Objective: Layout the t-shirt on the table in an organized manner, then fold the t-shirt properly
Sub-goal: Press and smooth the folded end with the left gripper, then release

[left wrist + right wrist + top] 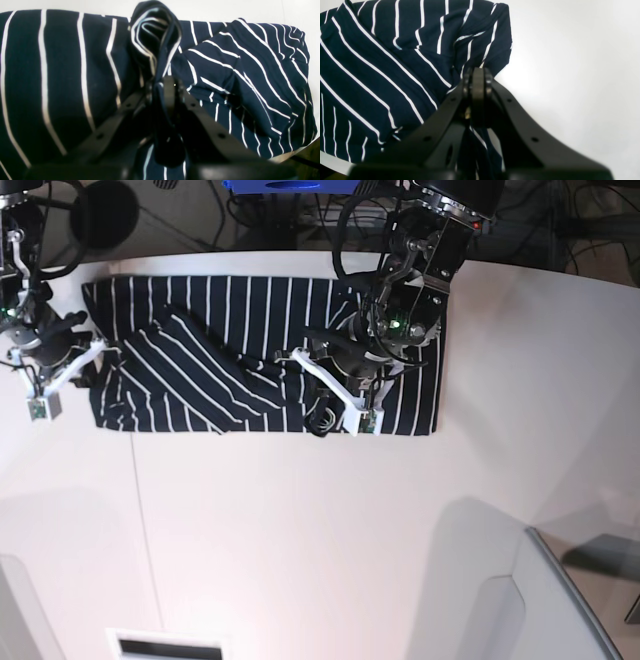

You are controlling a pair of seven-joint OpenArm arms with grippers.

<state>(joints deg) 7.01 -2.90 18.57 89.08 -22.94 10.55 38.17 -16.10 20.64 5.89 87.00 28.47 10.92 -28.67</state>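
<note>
Dark floor behind the work surface at twelve o'clock, black cables point(250, 215) tangled across it. A blue object point(290, 185) peeks in at the top edge. Down at five o'clock, a pale grey panel point(555, 600) angles in.

Beyond the counter's far edge, dark cables point(250, 220) tangle across a shadowed floor, with a blue object point(290, 185) at the top and a round black disc point(105, 212) to its left.

Left gripper point(166, 85) fingers pinched together; right gripper point(476, 75) fingers fully closed, both wrists low.
</note>
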